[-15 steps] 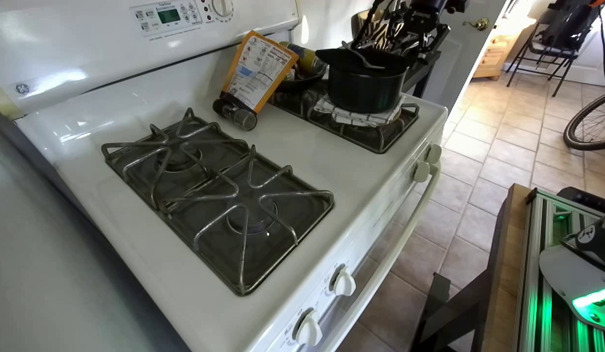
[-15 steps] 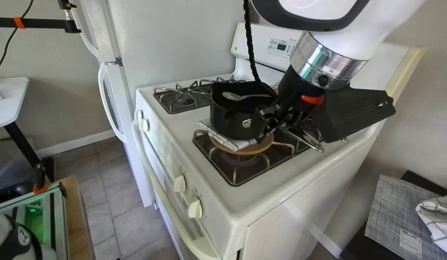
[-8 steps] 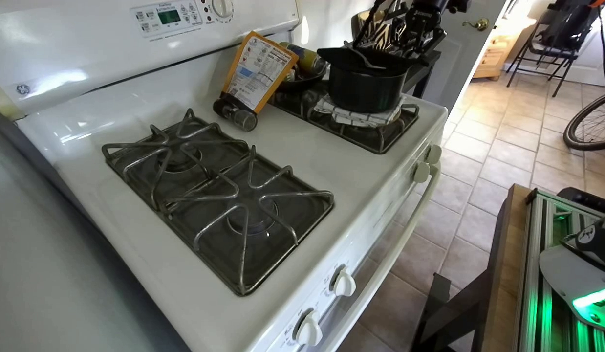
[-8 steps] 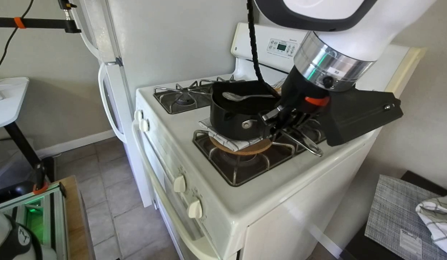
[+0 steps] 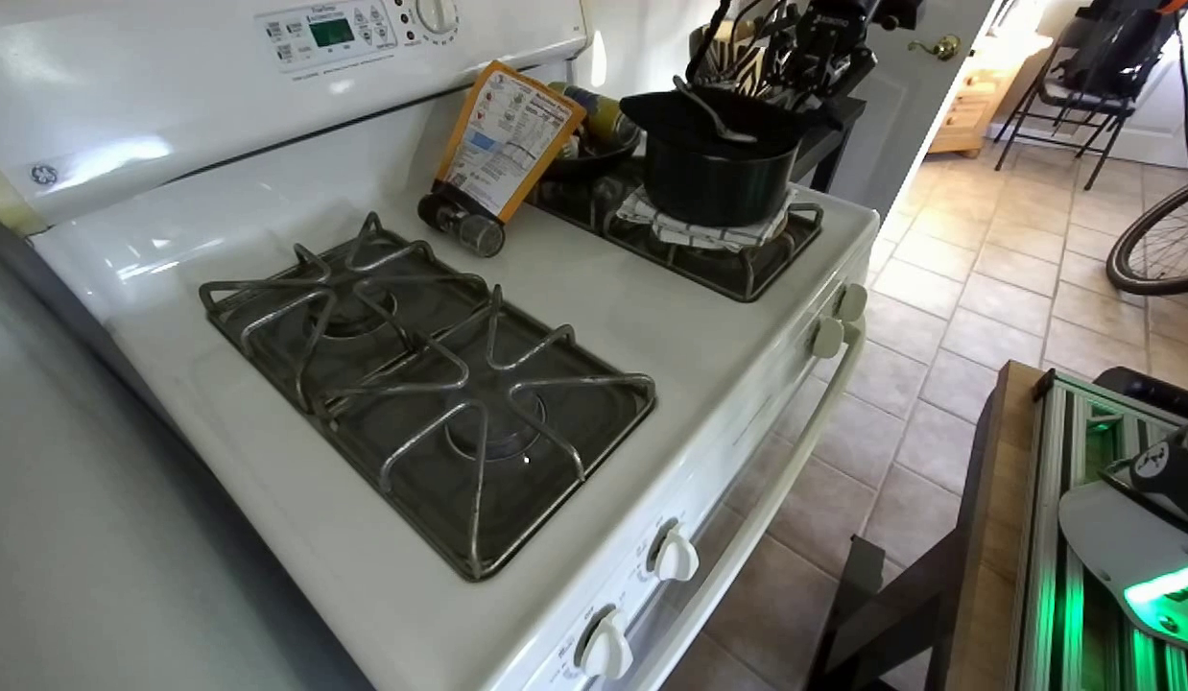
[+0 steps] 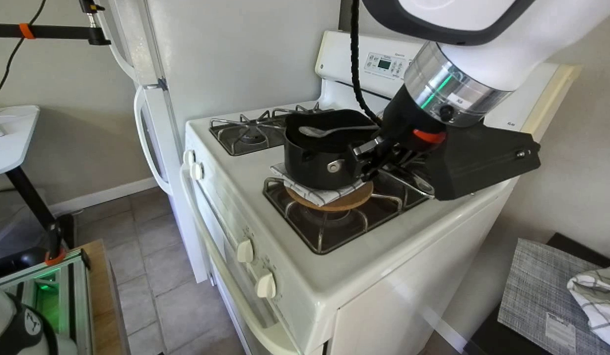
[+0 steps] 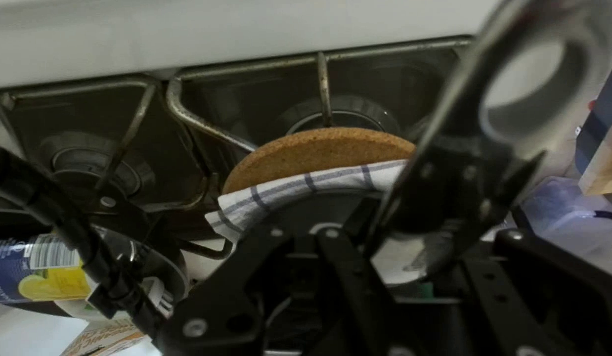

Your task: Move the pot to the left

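Observation:
The black pot point(image 6: 312, 162) sits on the right front burner with a spoon point(image 6: 334, 130) resting across its top. In an exterior view the pot point(image 5: 719, 182) stands over a checked cloth; whether it still touches the cloth fully cannot be told. My gripper point(image 6: 365, 161) is shut on the pot's long handle, close to the pot's wall. Metal at the end of the handle point(image 6: 422, 186) sticks out behind the fingers. The wrist view has the handle point(image 7: 452, 153) large and blurred, running between the fingers, with the pot's side point(image 7: 311, 210) behind them.
Under the pot lie the folded checked cloth point(image 6: 319, 196) and a cork trivet point(image 6: 353, 200). To the left are bare burner grates point(image 5: 479, 389). An orange-edged packet point(image 5: 508, 139) leans at the back, by a small pan holding a can point(image 7: 44, 267).
The jaws have gone from open to shut on the handle. In the last half second the handle end has risen and the pot has shifted slightly, its spoon tilting a little.

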Controlling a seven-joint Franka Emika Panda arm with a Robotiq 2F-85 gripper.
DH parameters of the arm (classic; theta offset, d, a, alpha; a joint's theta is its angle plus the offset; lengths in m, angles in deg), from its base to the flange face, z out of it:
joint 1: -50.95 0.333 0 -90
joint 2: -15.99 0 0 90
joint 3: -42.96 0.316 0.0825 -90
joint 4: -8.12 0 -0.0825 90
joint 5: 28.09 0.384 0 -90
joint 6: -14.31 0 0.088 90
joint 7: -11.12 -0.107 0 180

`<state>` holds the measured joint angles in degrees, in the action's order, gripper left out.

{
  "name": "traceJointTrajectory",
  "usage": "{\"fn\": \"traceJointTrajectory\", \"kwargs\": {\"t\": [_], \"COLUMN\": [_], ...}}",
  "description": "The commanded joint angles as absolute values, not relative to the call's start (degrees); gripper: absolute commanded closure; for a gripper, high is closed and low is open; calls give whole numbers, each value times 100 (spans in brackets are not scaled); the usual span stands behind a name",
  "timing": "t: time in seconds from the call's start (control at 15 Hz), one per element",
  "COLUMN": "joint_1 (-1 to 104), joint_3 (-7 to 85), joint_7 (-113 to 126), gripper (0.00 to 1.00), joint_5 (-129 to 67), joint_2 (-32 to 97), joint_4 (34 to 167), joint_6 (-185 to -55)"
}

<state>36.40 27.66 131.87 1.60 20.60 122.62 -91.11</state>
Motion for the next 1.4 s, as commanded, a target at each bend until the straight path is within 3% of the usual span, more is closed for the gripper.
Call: {"fn": "traceJointTrajectory", "kwargs": {"t": [0.0,1.33], "joint_1": [3450,3414], "joint_3": [2815,2859], "joint_7": [13412,12722], "gripper": [99,99], "joint_5": [614,684], "joint_2": [2248,2050], "joint_4": [11995,11601], "joint_6": [-8534,-7809]}}
